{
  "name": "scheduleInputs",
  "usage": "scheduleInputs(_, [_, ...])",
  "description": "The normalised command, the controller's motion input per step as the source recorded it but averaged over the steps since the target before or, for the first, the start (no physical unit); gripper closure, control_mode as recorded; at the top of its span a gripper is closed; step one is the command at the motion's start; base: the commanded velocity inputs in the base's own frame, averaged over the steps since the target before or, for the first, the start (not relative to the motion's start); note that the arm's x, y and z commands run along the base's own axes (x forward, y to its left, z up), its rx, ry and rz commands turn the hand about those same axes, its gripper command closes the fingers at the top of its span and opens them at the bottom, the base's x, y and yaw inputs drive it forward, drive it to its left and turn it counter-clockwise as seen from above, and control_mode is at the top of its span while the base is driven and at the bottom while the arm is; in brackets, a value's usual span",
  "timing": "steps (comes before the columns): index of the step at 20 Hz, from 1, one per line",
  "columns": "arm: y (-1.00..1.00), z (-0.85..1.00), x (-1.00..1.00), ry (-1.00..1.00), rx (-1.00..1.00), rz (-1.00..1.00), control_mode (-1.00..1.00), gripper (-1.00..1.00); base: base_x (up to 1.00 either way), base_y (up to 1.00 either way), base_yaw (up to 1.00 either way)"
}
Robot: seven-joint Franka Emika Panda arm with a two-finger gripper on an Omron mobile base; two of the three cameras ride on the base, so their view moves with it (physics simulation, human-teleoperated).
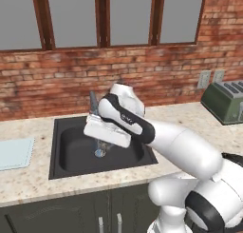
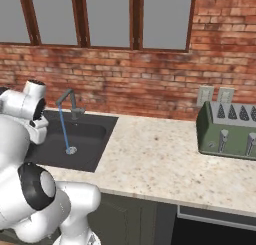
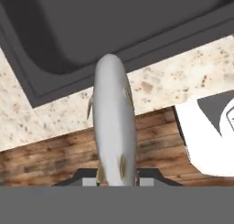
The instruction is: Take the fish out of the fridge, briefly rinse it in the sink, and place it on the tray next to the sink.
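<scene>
The jaws are gripping the slender grey-tan fish (image 3: 114,122), which is hanging over the black rectangular sink (image 1: 76,149). Water is streaming from the grey angular faucet (image 2: 67,101) beneath a red brick wall (image 1: 156,70). A pale blue tray (image 1: 14,152) is lying on the speckled stone worktop (image 2: 165,159) beside the basin.

Arm: the white arm (image 1: 175,146) reached from the lower right, out over the basin.
Hand: its white hand block (image 1: 107,131) hung above the sink (image 1: 66,149) (fingers hidden beneath it, so their state couldn't be read).
Faucet: the faucet (image 1: 94,102) peeked out just behind the wrist.
Drain: the drain (image 1: 99,153) showed below the hand.
Tray: the tray (image 1: 14,152) sat on the counter (image 1: 190,118), left of the sink.
Toaster: the green toaster (image 1: 225,101) stood far right.
</scene>
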Motion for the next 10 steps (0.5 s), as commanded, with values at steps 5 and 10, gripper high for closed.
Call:
scheduleInputs(5, [-0.5,0.0,-0.95,0.0,-0.66,-0.05,-1.0,1.0,0.0,0.0,0.0])
scheduleInputs(10, [0.0,0.01,-0.09,-0.03,0.0,-0.01,1.0,1.0,-0.31,0.13,0.0])
